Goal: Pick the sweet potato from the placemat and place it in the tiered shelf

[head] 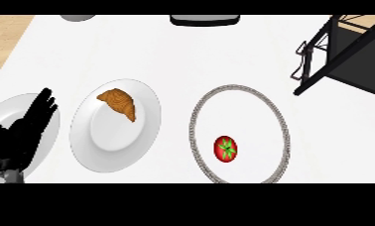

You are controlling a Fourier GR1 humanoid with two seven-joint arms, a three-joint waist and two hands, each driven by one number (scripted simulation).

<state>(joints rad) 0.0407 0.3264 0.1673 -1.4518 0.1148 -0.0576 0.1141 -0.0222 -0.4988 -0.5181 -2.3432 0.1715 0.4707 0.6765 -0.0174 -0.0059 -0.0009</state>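
My left hand: my left hand point(29, 128) shows at the lower left edge, fingers straight and apart, pointing up, resting over a partly visible plate point(51, 131); it holds nothing.
My right hand: it shows nowhere in this view, so I cannot say how it stands.
Object on the placemat: a small red round fruit with a green star-shaped calyx point(225, 148) lies low inside the placemat, near its front edge. The task names a sweet potato, but what I see looks like a tomato.
Placemat: a round white placemat point(281, 121) with a grey braided rim lies flat on the surface, right of centre, with only the red fruit on it.
Handling, my judgement: the fruit looks light, smooth-skinned and somewhat soft, so it may roll or slip and could bruise if pinched. I would cup it from above, fingers and thumb on opposite sides of its widest part, below the calyx.
Croissant plate: a white plate point(139, 136) just left of the placemat carries a brown croissant point(119, 103) on its upper middle part; I should keep clear of it.
Tiered shelf: the dark-framed tiered shelf point(333, 54) stands at the far right, well apart from the fruit, so the carry runs up and to the right.
Far edge: a grey round object point(77, 17) and a dark-rimmed object point(205, 20) sit cut off at the surface's far edge; I cannot tell what they are.
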